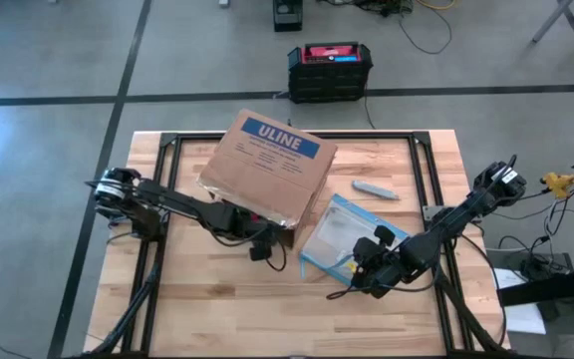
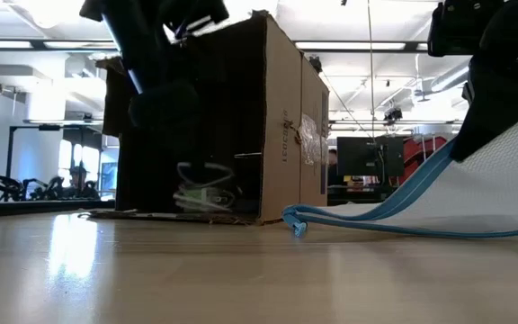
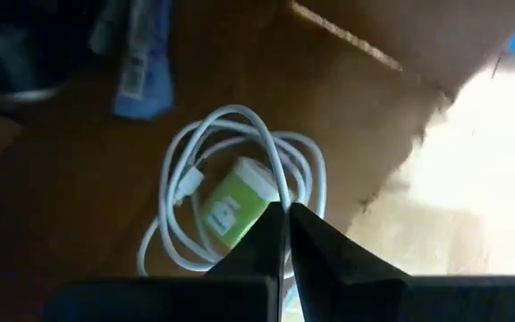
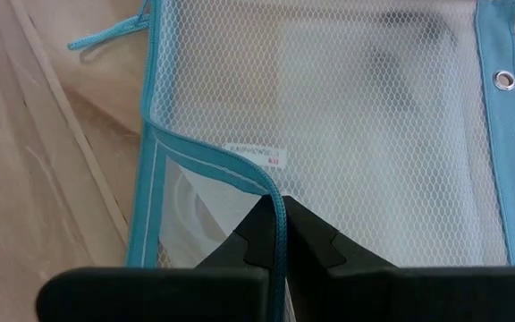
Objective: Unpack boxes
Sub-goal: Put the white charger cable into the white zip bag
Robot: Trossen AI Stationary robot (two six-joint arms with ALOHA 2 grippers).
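The brown cardboard box (image 1: 267,165) with the blue ULINE label lies on its side mid-table, its open mouth facing the near edge. Inside it are a coiled white cable (image 3: 186,179) and a small green charger (image 3: 231,201). My left gripper (image 3: 286,215) is at the box's mouth (image 1: 260,249), shut on the cable. A clear mesh pouch (image 1: 342,234) with blue edging lies to the right of the box. My right gripper (image 1: 357,274) is shut on its near edge. My left gripper pinches one loop of the white cable (image 3: 278,190) between its two fingertips, coming slanting down from the left. The coil and the green charger hang below the fingers inside the box (image 2: 205,187). My right gripper pinches the pouch's blue zipper edge (image 4: 274,201) between its two fingertips, slanting down from the right. Only the top layer of the open mouth is held. That end is raised (image 2: 439,166); the far end (image 2: 297,216) rests on the table.
A small grey object (image 1: 375,189) lies on the table right of the box. A blue packet (image 3: 141,63) lies deeper inside the box. A black crate with a red top (image 1: 329,70) stands on the floor beyond the far edge. Bare wood (image 1: 217,309) spans the near side.
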